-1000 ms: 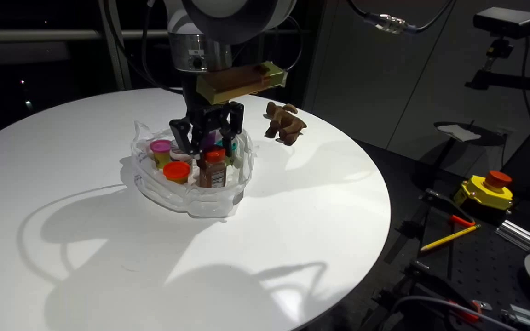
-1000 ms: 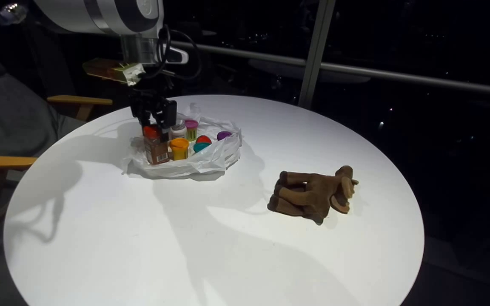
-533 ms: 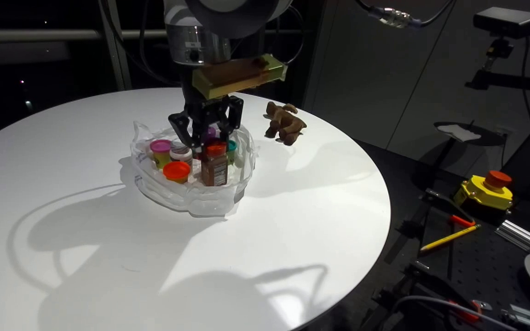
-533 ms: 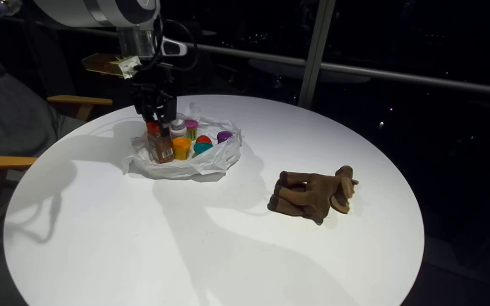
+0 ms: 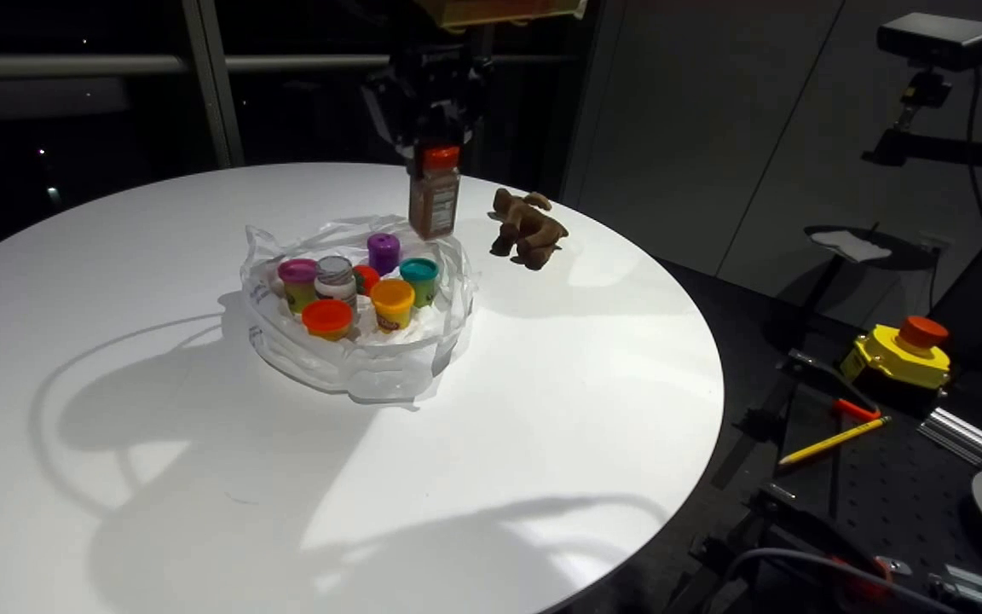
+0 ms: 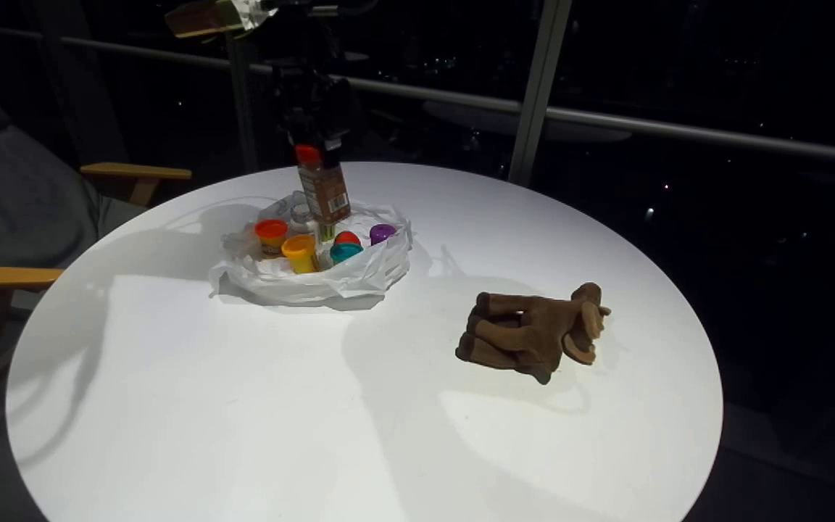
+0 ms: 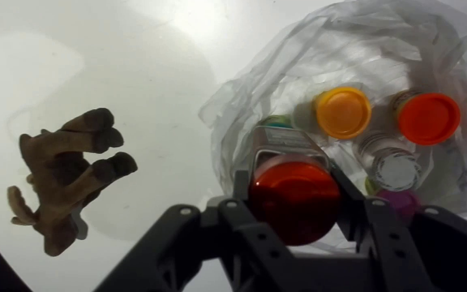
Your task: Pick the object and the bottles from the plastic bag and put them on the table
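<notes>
The jar [image 5: 434,203] (brown, red cap) is up in the air over the bag [image 5: 389,375], slightly tilted, cap end up. Main change: half a second earlier it stands down in the bag among the tubs. The gripper [image 7: 292,184] has it by the cap end: fingers partly closed, one either side, cap filling the gap. Both sit higher than before in both exterior views; the yellow block [image 5: 499,9] on the wrist is now cut by the top edge in an exterior view.

The bag is in the same spot on the table [image 5: 559,409]. Inside: white bottle [image 5: 335,286], pink tub [image 5: 298,286], purple tub [image 5: 384,252], teal tub [image 5: 419,280], and a red thing [image 5: 365,279] with a rounded top, partly hidden. The yellow tub [image 5: 393,307] now shows in an exterior view where the jar covered it. Same for the orange tub [image 6: 271,238] in an exterior view; white bottle and pink tub are now partly behind the jar there. In the wrist view the jar covers most of the teal tub.

The toy [image 6: 537,330], a brown moose, lies on its side on the table, apart from the bag, unmoved. Beyond the table: chair [image 6: 19,181], e-stop [image 5: 900,354], pencil [image 5: 836,441], all as before.
</notes>
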Motion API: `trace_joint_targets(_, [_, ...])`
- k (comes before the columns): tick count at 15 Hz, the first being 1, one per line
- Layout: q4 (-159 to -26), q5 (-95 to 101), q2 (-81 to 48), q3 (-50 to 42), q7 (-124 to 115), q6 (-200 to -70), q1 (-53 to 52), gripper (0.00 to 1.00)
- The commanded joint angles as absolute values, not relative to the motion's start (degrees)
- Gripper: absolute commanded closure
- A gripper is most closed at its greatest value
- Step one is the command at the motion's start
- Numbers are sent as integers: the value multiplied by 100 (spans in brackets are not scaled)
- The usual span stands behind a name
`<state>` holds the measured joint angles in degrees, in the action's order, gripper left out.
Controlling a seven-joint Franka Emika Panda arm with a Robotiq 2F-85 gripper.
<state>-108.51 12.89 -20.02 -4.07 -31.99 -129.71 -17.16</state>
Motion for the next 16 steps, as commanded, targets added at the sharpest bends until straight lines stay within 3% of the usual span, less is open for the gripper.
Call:
trace_joint_targets(1, [-11262, 1437, -1559, -449, -2884, -13010, -1202, 74])
trace_joint_targets(7, [-11326, 1049, -2285, -414, -1706, -13689, -340, 74])
trace_joint_targets(16, [-11250, 193, -3016, -154, -653, -14473, 91, 74])
